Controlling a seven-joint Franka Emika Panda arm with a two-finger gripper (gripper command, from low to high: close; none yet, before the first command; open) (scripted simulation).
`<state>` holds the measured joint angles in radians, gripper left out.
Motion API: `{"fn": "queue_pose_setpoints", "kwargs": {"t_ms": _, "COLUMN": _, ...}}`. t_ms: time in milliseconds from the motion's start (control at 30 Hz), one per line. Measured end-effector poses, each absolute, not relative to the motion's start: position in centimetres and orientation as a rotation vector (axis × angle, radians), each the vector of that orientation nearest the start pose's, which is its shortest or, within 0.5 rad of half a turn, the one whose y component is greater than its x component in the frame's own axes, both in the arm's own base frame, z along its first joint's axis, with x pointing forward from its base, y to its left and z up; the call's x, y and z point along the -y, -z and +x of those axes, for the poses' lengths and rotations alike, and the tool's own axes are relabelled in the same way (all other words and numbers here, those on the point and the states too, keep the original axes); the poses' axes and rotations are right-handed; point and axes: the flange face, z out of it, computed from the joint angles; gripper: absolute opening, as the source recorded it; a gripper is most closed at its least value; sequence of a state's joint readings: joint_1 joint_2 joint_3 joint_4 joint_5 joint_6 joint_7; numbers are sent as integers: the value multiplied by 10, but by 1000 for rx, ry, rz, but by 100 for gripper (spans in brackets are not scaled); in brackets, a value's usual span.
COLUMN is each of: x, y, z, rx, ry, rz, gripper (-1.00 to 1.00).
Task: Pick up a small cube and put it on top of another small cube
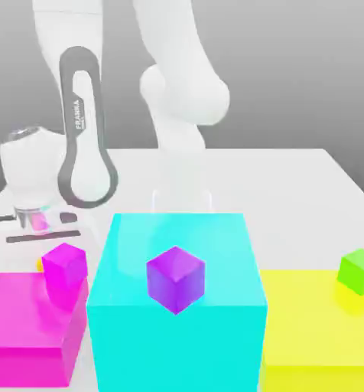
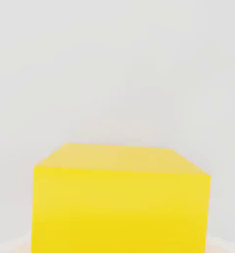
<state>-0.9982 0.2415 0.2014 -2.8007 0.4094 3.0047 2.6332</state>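
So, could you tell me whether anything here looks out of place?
Nothing damaged or spilled. The purple cube sits near the cyan block's front edge, turned corner-on to the exterior view.

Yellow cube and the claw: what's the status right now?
Gripper shut on yellow cube. Green cube waiting on big yellow block. Big cyan block between them.

"FRANKA" (vertical) on arm link [image 1: 81, 122]
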Motion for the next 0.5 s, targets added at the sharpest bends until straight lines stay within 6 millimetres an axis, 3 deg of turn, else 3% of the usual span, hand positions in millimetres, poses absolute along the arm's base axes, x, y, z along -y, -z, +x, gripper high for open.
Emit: {"fn": "queue_pose_setpoints", "kwargs": {"t_ms": 500, "x": 270, "y": -169, "z": 241, "rx": -2887, "ry": -198, "rz": 1045, "gripper": -100}}
